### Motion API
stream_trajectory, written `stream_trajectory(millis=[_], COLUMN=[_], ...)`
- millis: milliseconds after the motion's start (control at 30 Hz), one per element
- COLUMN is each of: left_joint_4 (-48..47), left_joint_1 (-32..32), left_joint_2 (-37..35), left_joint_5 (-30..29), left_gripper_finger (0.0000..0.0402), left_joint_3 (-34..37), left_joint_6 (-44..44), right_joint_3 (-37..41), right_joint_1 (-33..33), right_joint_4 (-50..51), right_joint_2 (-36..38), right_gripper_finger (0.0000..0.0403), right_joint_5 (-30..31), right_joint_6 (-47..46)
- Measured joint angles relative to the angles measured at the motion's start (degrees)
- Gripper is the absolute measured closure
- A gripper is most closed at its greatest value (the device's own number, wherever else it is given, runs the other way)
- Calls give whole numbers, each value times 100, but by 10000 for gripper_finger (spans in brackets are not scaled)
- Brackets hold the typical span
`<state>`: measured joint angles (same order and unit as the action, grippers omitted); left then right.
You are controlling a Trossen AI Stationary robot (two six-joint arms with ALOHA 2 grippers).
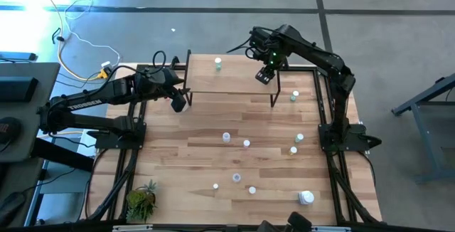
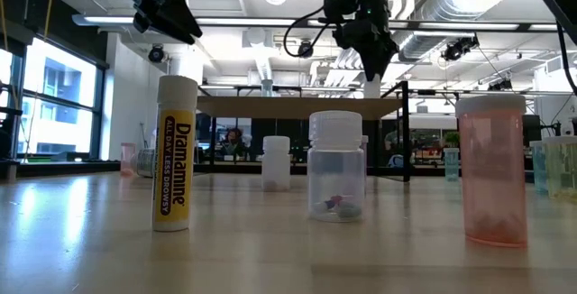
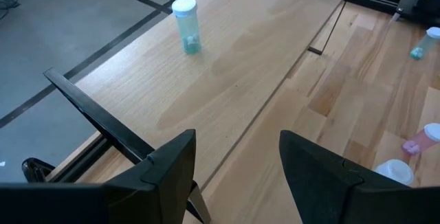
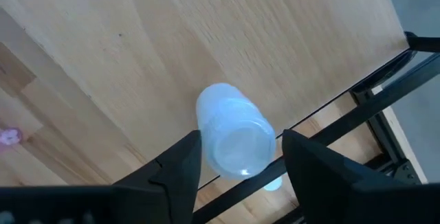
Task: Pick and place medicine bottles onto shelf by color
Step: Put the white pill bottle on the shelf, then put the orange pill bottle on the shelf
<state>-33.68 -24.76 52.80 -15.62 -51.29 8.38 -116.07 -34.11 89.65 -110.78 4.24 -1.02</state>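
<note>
The right gripper, jaws apart, is hovering over a white-capped bottle standing on the shelf; light, stiff and probably slick, it is best pinched across its body below the cap.

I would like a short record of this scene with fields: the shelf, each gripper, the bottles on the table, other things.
shelf: wooden shelf at the far side of the table, a green-tinted bottle standing on it toward the left arm's side
right gripper: right gripper above the shelf, fingers on either side of a white-capped bottle; grip or release unclear
left gripper: left gripper open, empty, by the shelf's near left corner
bottles on table: several small ones scattered, a larger white bottle near the front
other: potted plant at the front left corner
</note>
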Motion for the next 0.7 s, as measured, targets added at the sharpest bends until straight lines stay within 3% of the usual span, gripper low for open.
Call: stream_trajectory(millis=[433,700], left_joint_4=[-880,-1750], left_joint_1=[0,1], left_joint_2=[2,2], left_joint_5=[-19,-581], left_gripper_finger=[203,203], left_joint_3=[0,0], left_joint_6=[701,1902], right_joint_3=[-781,-1413], right_joint_1=[-2,0], right_joint_4=[-18,-22], right_joint_2=[2,9], right_gripper_finger=[199,199], right_joint_5=[-27,-32], right_joint_6=[0,-17])
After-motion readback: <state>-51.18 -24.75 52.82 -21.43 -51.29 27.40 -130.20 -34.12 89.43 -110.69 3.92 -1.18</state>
